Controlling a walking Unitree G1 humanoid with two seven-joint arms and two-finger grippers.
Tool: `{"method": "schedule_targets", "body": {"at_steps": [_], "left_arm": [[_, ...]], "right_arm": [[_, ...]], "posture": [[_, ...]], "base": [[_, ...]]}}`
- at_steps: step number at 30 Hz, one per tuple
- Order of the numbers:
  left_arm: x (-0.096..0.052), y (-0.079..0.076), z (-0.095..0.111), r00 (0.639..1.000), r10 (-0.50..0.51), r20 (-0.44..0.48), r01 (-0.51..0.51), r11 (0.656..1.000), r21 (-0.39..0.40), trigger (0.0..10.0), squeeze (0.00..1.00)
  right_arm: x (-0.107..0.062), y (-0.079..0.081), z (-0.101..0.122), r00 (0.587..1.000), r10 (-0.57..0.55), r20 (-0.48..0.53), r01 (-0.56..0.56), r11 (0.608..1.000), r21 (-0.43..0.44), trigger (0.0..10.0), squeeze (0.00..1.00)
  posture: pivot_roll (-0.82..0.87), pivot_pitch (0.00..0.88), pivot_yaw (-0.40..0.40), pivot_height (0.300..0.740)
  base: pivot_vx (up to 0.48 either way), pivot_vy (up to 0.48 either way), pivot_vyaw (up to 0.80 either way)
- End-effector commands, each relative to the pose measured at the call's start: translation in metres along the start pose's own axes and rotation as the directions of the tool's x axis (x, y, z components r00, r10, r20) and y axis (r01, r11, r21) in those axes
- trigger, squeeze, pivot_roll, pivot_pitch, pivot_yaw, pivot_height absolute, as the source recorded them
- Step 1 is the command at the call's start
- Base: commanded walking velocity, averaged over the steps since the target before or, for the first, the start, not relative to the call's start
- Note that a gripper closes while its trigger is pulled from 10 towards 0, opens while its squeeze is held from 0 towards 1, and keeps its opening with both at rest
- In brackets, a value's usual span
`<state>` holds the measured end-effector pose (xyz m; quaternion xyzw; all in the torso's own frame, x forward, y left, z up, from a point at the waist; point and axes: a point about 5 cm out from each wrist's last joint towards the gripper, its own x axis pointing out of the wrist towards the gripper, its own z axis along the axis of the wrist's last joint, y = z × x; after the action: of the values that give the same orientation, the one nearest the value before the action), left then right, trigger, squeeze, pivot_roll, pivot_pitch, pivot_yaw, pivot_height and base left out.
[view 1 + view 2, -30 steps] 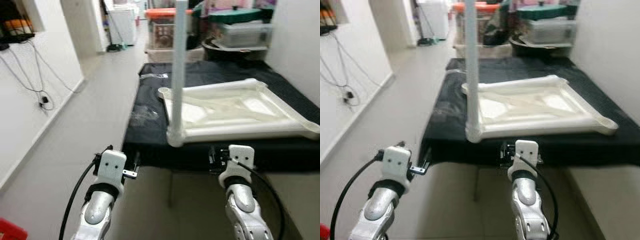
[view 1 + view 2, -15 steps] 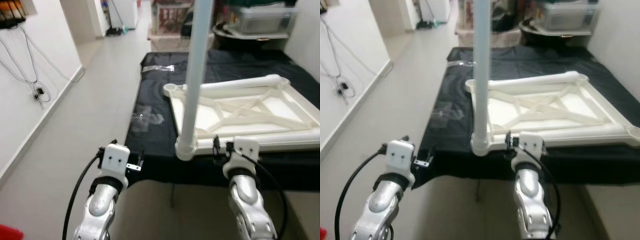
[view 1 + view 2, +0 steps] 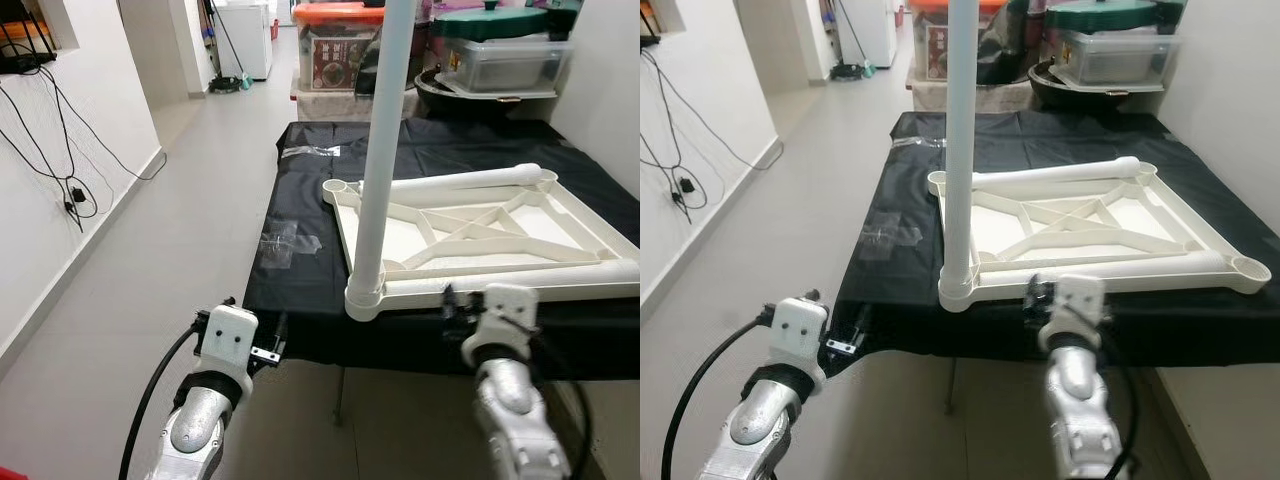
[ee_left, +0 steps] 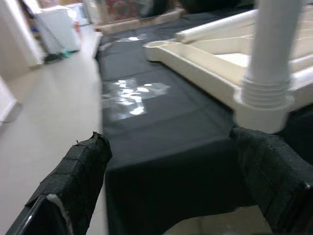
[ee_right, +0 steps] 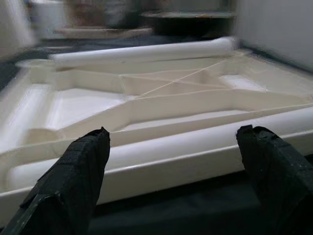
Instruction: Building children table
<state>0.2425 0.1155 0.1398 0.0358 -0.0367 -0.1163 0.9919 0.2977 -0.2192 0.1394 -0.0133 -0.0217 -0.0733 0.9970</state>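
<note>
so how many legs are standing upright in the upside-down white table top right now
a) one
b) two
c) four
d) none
a) one: a single leg stands upright in the near left corner socket of the table top, while the other two legs lie loose along its near and far edges.

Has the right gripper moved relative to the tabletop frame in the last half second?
Yes. The right gripper, open, has moved in to the white tabletop frame; earlier it sat just below the frame's near rail, now it overlaps it.

A black-draped bench [image 3: 310,300] carries the upturned white tabletop [image 3: 480,235] and strips of clear tape.
</note>
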Motion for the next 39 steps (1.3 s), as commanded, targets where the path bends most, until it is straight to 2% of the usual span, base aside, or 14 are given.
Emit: {"method": "schedule_targets", "body": {"at_steps": [1,3,4,9,10,11,12,16,17,19,25,26,30,39], "left_arm": [[-0.008,-0.013,-0.001,0.996,-0.092,-0.011,0.091,0.995,-0.040,10.0,0.00],[-0.011,-0.018,-0.001,0.992,-0.123,-0.012,0.122,0.991,-0.049,10.0,0.00],[-0.016,-0.025,-0.001,0.987,-0.158,-0.012,0.157,0.985,-0.074,10.0,0.00],[-0.027,-0.034,0.000,0.976,-0.218,-0.019,0.216,0.973,-0.076,10.0,0.00],[-0.030,-0.036,0.001,0.973,-0.231,-0.021,0.229,0.970,-0.085,10.0,0.00],[-0.030,-0.036,0.001,0.973,-0.231,-0.021,0.229,0.970,-0.085,10.0,0.00],[-0.031,-0.038,0.002,0.969,-0.245,-0.022,0.242,0.966,-0.090,10.0,0.00],[-0.038,-0.040,0.002,0.963,-0.266,-0.032,0.262,0.961,-0.090,10.0,0.00],[-0.038,-0.040,0.002,0.963,-0.266,-0.032,0.262,0.961,-0.090,10.0,0.00],[-0.044,-0.043,0.002,0.957,-0.286,-0.042,0.280,0.955,-0.098,10.0,0.00],[-0.047,-0.046,0.003,0.952,-0.302,-0.043,0.297,0.950,-0.098,10.0,0.00],[-0.049,-0.047,0.004,0.951,-0.307,-0.045,0.302,0.948,-0.096,10.0,0.00],[-0.050,-0.048,0.004,0.948,-0.313,-0.048,0.308,0.947,-0.095,10.0,0.00],[-0.051,-0.051,0.004,0.940,-0.339,-0.052,0.335,0.940,-0.069,10.0,0.00]], "right_arm": [[0.005,-0.008,0.000,0.986,0.163,-0.024,-0.162,0.985,0.052,10.0,0.00],[0.007,-0.012,0.003,0.973,0.231,-0.022,-0.229,0.971,0.070,10.0,0.00],[0.010,-0.016,0.010,0.943,0.332,-0.015,-0.329,0.939,0.098,10.0,1.00],[0.015,-0.016,0.023,0.877,0.479,-0.024,-0.476,0.876,0.085,10.0,1.00],[0.016,-0.017,0.026,0.864,0.503,-0.025,-0.500,0.862,0.080,10.0,0.89],[0.016,-0.017,0.026,0.864,0.503,-0.025,-0.500,0.862,0.080,10.0,0.89],[0.018,-0.016,0.029,0.846,0.533,-0.020,-0.530,0.844,0.080,10.0,0.00],[0.019,-0.009,0.040,0.743,0.669,-0.017,-0.663,0.740,0.111,10.0,0.00],[0.019,-0.009,0.040,0.743,0.669,-0.017,-0.663,0.740,0.111,10.0,0.00],[0.019,0.001,0.048,0.614,0.789,-0.027,-0.782,0.613,0.113,10.0,0.00],[0.021,0.003,0.052,0.531,0.847,-0.036,-0.840,0.532,0.107,10.0,0.00],[0.022,0.002,0.055,0.458,0.887,-0.057,-0.881,0.461,0.106,10.0,0.00],[0.024,0.000,0.058,0.400,0.913,-0.081,-0.910,0.406,0.087,10.0,0.00],[0.035,0.004,0.063,0.391,0.916,-0.086,-0.918,0.395,0.040,10.0,0.00]], "posture": [[0.06,0.131,-0.006,0.740],[0.06,0.136,-0.005,0.740],[0.06,0.157,-0.009,0.740],[0.07,0.191,-0.012,0.740],[0.08,0.208,-0.016,0.740],[0.08,0.208,-0.016,0.740],[0.08,0.208,-0.016,0.740],[0.09,0.238,-0.012,0.740],[0.09,0.238,-0.012,0.740],[0.10,0.249,-0.010,0.740],[0.10,0.251,-0.010,0.740],[0.11,0.250,-0.014,0.740],[0.10,0.243,-0.016,0.740],[0.10,0.225,-0.015,0.740]], "base": [[0.000,0.000,0.00],[0.000,0.000,0.00],[0.000,0.000,0.00],[0.000,0.000,0.00],[0.000,0.000,0.00],[0.000,0.000,0.00],[0.000,0.000,0.00],[0.000,0.000,0.00],[0.000,0.000,0.00],[0.000,0.000,0.00],[0.000,0.000,0.00],[0.000,0.000,0.00],[0.000,0.000,0.00],[0.000,0.000,0.00]]}}
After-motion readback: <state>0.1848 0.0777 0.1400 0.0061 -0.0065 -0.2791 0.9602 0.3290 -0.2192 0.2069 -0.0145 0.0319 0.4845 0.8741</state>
